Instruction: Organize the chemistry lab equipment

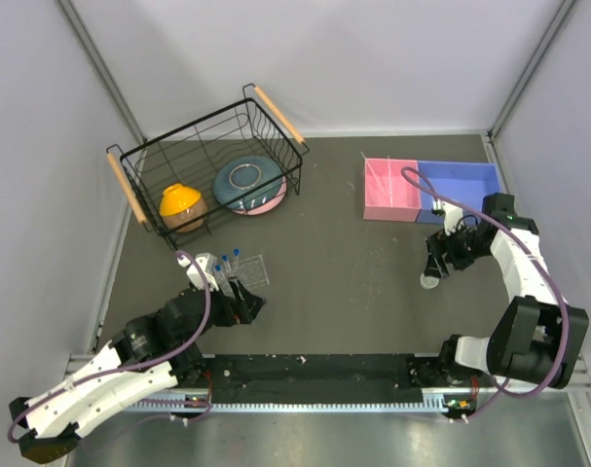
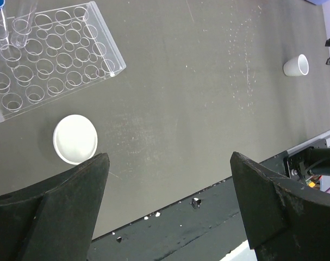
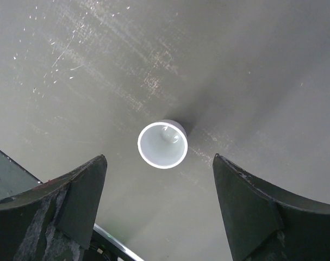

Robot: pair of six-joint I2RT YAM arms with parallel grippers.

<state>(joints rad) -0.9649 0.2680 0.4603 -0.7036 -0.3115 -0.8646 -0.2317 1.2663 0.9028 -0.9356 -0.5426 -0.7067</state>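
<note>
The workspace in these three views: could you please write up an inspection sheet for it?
Surface: dark table, scuffed, white specks.
Job's things: tube rack holding blue-capped tubes; left white cup beside it; right white cup below the right fingers, untouched; thin rods in pink bin.
Clutter: wire basket holding orange bowl and teal-pink bowl; blue bin.
Grippers: left gripper open, empty; right gripper open, above that cup.
Cables: left purple cable along its arm; right purple cable arching above the bins.
Surroundings: grey walls; metal frame rails; black beam along the front edge.
</note>
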